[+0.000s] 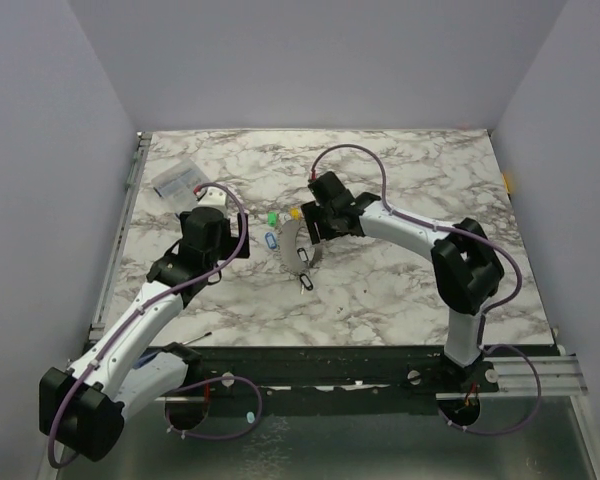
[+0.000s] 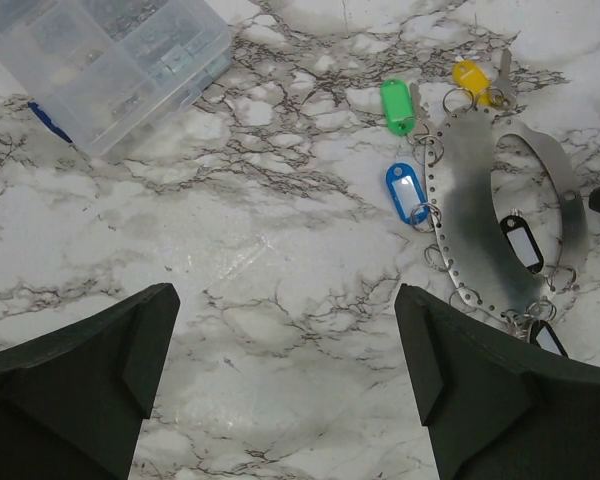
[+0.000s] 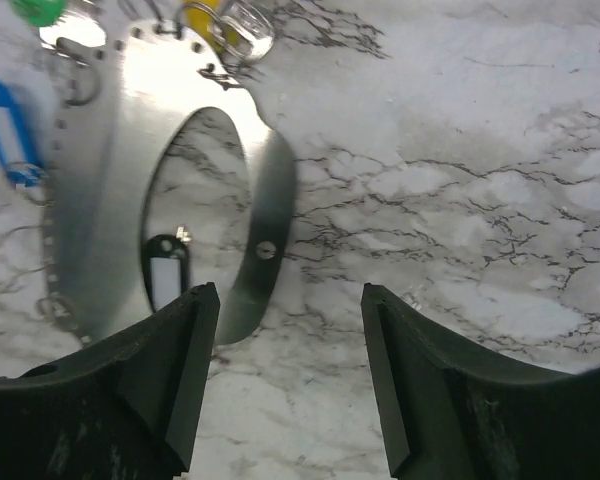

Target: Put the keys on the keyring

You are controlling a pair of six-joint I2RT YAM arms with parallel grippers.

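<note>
So our left gripper (image 2: 285, 340) gapes empty, blue key tag (image 2: 408, 194) ahead-right. Our right gripper (image 3: 290, 330) is open too, keyring plate (image 3: 110, 200) beside one finger (image 3: 170, 380).

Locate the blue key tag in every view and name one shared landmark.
Top external: blue key tag mid-table, just left of the curved metal plate.
Left wrist: blue key tag right of centre, beside the plate's perforated edge, under the green tag.
Right wrist: blue key tag at far left edge, left of the plate.
Shared landmark: the curved metal plate.
</note>
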